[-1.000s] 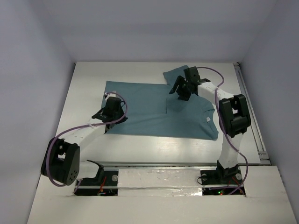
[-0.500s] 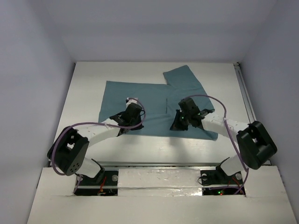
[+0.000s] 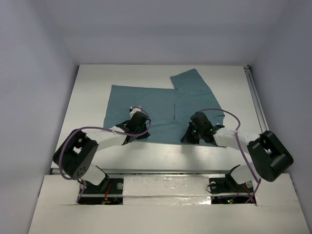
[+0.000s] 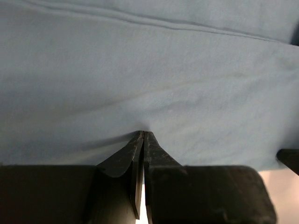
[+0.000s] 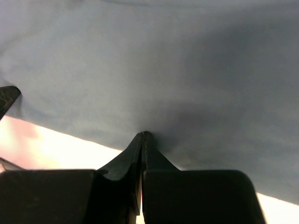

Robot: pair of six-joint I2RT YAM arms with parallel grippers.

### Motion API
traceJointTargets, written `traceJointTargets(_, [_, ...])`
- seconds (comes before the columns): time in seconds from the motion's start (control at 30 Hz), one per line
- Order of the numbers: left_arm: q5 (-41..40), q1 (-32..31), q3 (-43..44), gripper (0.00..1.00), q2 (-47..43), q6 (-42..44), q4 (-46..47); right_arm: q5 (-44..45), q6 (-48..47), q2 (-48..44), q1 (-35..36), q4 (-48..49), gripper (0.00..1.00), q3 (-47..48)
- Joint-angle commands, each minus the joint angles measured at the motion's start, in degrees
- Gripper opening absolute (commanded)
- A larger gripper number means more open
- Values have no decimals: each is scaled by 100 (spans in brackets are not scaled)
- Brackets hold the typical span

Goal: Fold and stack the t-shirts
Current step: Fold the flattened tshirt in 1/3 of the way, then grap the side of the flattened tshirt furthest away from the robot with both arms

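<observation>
A teal t-shirt lies spread flat on the white table, with one sleeve pointing to the far right. Both of my grippers sit at its near hem. The left gripper is shut, and in the left wrist view its tips pinch a small pucker of the t-shirt. The right gripper is shut too; its tips press into a dimple in the t-shirt. The neck label is hidden.
The white table is boxed in by pale walls on three sides. A metal rail runs along its right edge. A raised ledge crosses in front of the arm bases.
The right gripper came from the far sleeve down to the near hem and shut. The left gripper, shut throughout, slid right along the near hem.
</observation>
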Motion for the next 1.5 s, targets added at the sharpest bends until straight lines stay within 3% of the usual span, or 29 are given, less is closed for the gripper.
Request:
traceJointTargets(0.0, [550,-72,-879,0,-345,-291,-554,98,139,-486,83,-580,0,-897])
traceJointTargets(0.13, [1060,-178,-1242,0,-1249,-853,-878,-288,148,-1645,83,-958,0,-1401])
traceJointTargets(0.27, [895,-178,-1050,0,-1550,-986,-1396,-307,-106,-1956,83,-1827,0,-1042])
traceJointTargets(0.33, [257,-178,-394,8,-1621,-758,-1809,-254,-308,-2009,83,-2065,0,-700])
traceJointTargets(0.4, [-132,-20,553,25,-1560,-259,-2090,-79,-633,-2000,83,-2321,4,29])
traceJointTargets(0.43, [-343,120,908,31,-1403,-73,-2135,9,-729,-1948,83,-2382,5,293])
traceJointTargets(0.53, [-311,1033,1876,33,-893,569,-1908,370,-1142,-1483,-66,-2515,6,1365])
traceJointTargets(0.57, [-214,1610,2044,33,-735,683,-1802,414,-1326,-1334,-136,-2497,1,1820])
traceJointTargets(0.6, [-109,1876,2341,30,-359,806,-1540,414,-1424,-1036,-207,-2471,0,2025])
traceJointTargets(0.67, [-239,2299,2676,7,73,1009,-1406,397,-1643,-771,-322,-2340,0,2376])
traceJointTargets(0.7, [-292,2658,3026,0,293,1045,-1310,362,-1714,-648,-382,-2304,0,2691])
traceJointTargets(0.9, [-284,3372,4205,0,1875,1220,-1256,116,-2040,188,-813,-2111,0,3467])
traceJointTargets(0.97, [-354,3557,4628,13,2298,1299,-1248,-138,-2049,398,-997,-1944,0,3626])
traceJointTargets(1.0, [-319,3627,4908,30,2595,1361,-1265,-279,-2066,478,-1155,-1917,0,3670])
traceJointTargets(1.1, [-178,3751,5445,45,3115,1510,-1632,-429,-2145,785,-1340,-1900,0,3855])
traceJointTargets(1.23, [-477,3751,5973,45,3695,1730,-1801,-588,-2207,1128,-1455,-1812,0,3978])
traceJointTargets(1.47, [-381,3751,6009,43,3969,1748,-1793,-684,-2260,1682,-1937,-1741,0,4504])
